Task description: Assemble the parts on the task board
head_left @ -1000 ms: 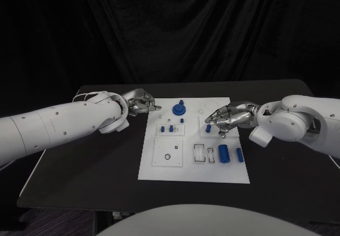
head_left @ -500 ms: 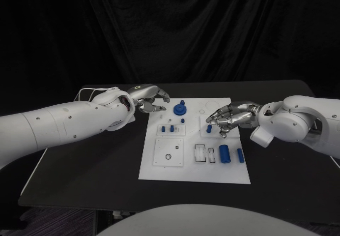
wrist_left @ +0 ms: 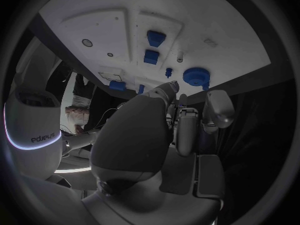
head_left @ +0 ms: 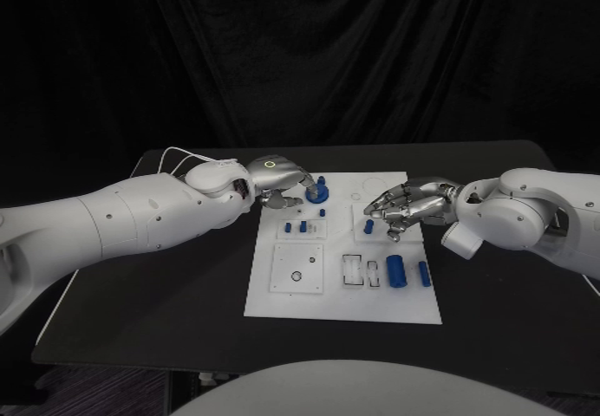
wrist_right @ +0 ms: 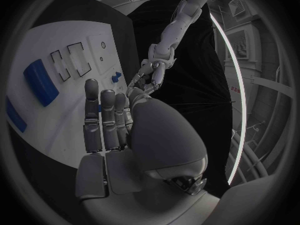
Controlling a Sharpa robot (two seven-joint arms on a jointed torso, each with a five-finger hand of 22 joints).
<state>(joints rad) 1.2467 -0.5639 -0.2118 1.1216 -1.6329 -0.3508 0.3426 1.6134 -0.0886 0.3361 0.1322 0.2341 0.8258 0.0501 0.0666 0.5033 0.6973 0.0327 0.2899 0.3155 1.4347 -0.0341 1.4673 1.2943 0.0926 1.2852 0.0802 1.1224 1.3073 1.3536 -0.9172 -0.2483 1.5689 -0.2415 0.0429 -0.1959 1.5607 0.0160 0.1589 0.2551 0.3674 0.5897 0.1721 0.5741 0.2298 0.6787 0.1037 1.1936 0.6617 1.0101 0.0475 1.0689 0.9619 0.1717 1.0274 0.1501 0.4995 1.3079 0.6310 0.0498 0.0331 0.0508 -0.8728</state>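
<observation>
We see the left hand [head_left: 280,185] has advanced over the task board [head_left: 344,303] to the round blue part [head_left: 316,191], fingers apart, holding nothing. The right hand [head_left: 402,207] stays hovering, empty.

Black bench [head_left: 150,295] is carrying the white task board [head_left: 344,299], sitting flat at frame center.

A black counter [head_left: 150,295] is seen beneath everything, its bare surface stretching to both sides. Behind its far edge, a dark pleated curtain [head_left: 350,69] is hung.
</observation>
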